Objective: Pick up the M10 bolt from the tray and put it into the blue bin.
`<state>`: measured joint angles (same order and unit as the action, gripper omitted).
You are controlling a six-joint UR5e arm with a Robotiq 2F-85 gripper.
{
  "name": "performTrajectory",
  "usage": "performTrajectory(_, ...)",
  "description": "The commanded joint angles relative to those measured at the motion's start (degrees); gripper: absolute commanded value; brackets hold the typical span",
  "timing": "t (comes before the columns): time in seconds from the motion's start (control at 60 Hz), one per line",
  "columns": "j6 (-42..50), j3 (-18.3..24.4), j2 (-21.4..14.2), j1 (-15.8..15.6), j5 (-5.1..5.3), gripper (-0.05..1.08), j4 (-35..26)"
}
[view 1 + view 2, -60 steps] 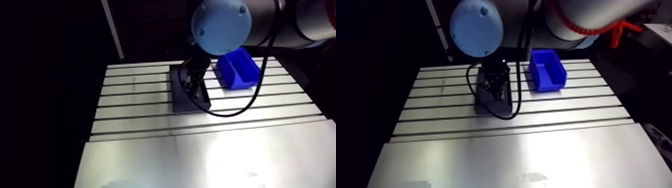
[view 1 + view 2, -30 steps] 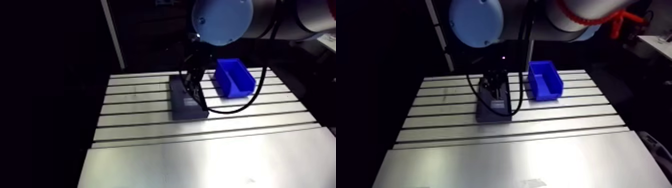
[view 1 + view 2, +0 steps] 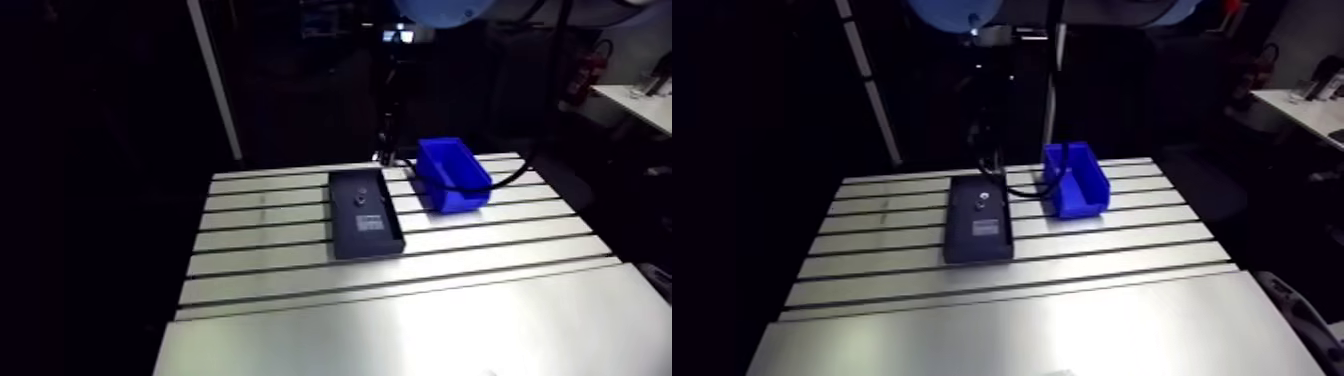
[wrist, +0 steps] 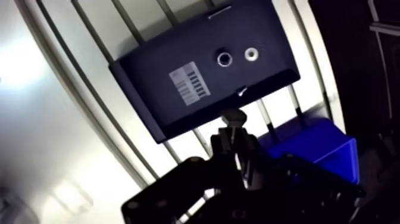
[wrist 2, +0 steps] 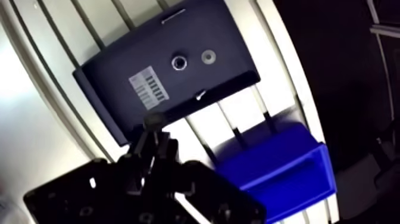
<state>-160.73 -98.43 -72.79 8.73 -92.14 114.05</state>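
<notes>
Two fingers (image 4: 222, 143) stand narrow, pinched on a small grey piece with a rounded head, the bolt (image 4: 233, 115), which pokes out past their tips. The gripper (image 4: 233, 127) hangs in the air with it, clear of the table (image 3: 300, 270), at the far side, about over the strip between tray and bin.

Ahead of the fingers in the wrist view lies the black tray (image 4: 149, 71), flat across the table's slots. Inside it, two small round parts sit side by side without touching: a dark ring (image 4: 224, 58) and a pale washer (image 4: 251, 54). A white barcode label (image 4: 189, 83) is stuck to the tray floor next to them, and a small pale mark (image 4: 241, 91) shows by the tray edge closest to the gripper.

Beside the gripper stands the blue bin (image 5: 280, 167), its open top facing up. A strip of slotted table separates bin and tray, so they do not touch. The bin's left wall rises between the bolt and the bin's hollow.

From the arm view, the tray sits left of the bin, and the bin reaches a little farther back. Both rest on the far, slotted half of the table, while the near half is a smooth bright plate.
</notes>
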Motion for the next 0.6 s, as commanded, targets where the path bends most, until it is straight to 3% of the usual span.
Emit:
performTrajectory(0.017, -12.28, 6.14, 0.58, 4.92, -0.35, 1.06, -3.76)
performTrajectory(0.25, -20.94, 10.44, 3.86, 7.31, -0.86, 1.06, -7.03)
performTrajectory(0.483, -24.40, 12.24, 7.38, 8.22, -5.16, 1.06, -8.28)
performTrajectory(0.6, -24.44, 13.00, 8.71, 8.24, -5.20, 1.06, -8.27)
